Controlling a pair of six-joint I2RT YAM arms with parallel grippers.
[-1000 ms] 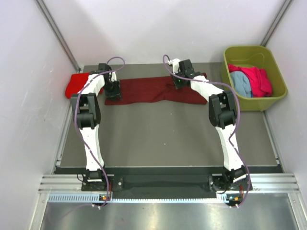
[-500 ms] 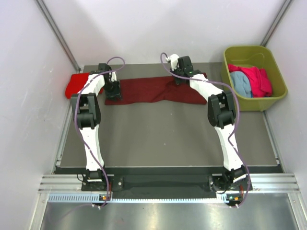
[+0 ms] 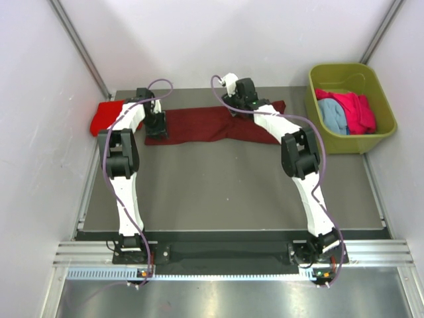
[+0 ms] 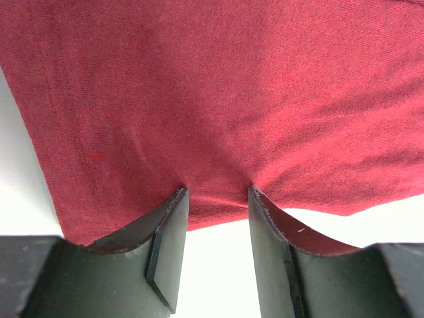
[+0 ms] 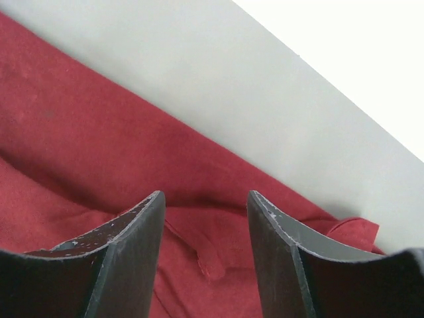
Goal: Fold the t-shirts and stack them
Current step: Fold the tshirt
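A dark maroon t-shirt [image 3: 205,124] lies as a long strip across the far part of the table. My left gripper [image 3: 156,127] is at its left end. In the left wrist view its fingers stand apart with the tips [image 4: 217,192] pressed against the cloth [image 4: 218,99] at its edge. My right gripper [image 3: 235,105] is over the shirt's far edge, open [image 5: 205,195], with a small fold of cloth [image 5: 99,152] below the fingers. A bright red t-shirt [image 3: 105,116] lies folded at the far left. A pink [image 3: 354,109] and a light blue t-shirt [image 3: 331,114] lie in the tub.
The olive-green tub [image 3: 341,66] stands at the far right corner. White walls close the table in on the left, back and right. Grey table surface [image 5: 232,86] shows just beyond the shirt's far edge.
My right gripper has lifted and moved toward the shirt's far edge. The left gripper and the shirts have stayed where they were.
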